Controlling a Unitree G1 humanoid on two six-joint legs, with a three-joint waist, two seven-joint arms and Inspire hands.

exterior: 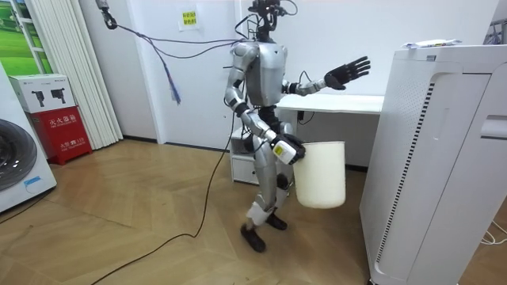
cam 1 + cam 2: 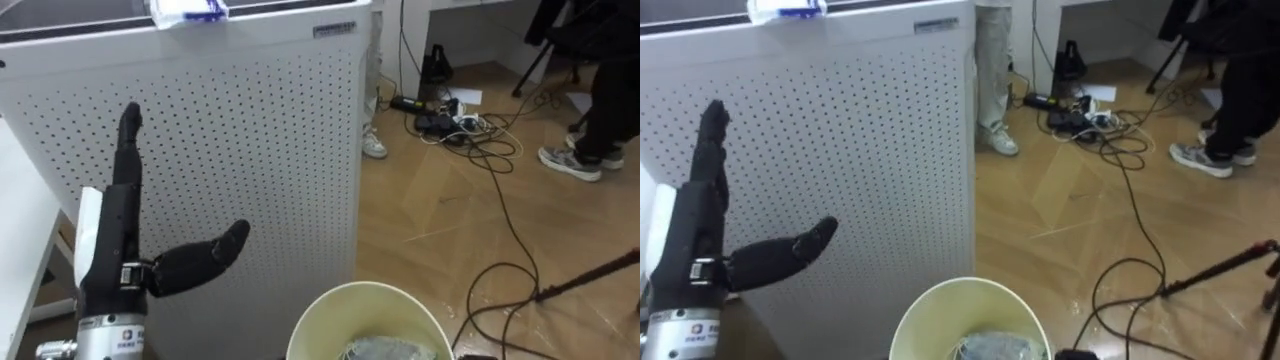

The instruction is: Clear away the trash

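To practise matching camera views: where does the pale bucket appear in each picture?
Left eye view: bucket at bottom centre, mouth upward.
Right eye view: bucket at bottom centre, slightly further left.
Room view: bucket mid-picture, at the robot's side.
Shared landmark: the tall white cabinet beside it.

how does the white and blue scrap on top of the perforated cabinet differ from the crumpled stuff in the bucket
The white-and-blue crumpled scrap lies up on top of the tall white perforated cabinet; the greyish crumpled wad sits low, inside the cream round bucket. The scrap has blue marks; the wad looks plain grey. Both are crumpled litter.
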